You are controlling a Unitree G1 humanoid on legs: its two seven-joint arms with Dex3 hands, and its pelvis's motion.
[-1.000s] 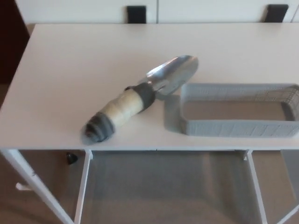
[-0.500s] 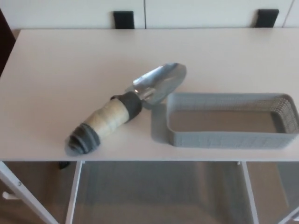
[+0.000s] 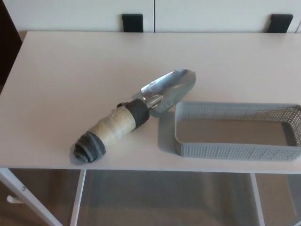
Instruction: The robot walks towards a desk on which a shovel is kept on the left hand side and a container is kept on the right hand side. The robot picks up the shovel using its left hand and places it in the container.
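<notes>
A hand shovel (image 3: 134,115) lies on the white desk (image 3: 70,80), left of centre. Its shiny metal blade (image 3: 170,87) points to the back right. Its thick handle, cream in the middle with dark grey ends, runs toward the front edge at the left. A grey perforated container (image 3: 237,129) stands on the desk at the right, with nothing inside. The blade tip lies just beside the container's back left corner. Neither of my hands shows in the head view.
The desk's front edge crosses the lower part of the picture, with white legs (image 3: 28,195) and floor below it. Two dark blocks (image 3: 132,22) stand against the pale wall behind the desk.
The whole picture has shifted between the frames, so the camera has moved. The shovel and the container keep the same places on the desk.
</notes>
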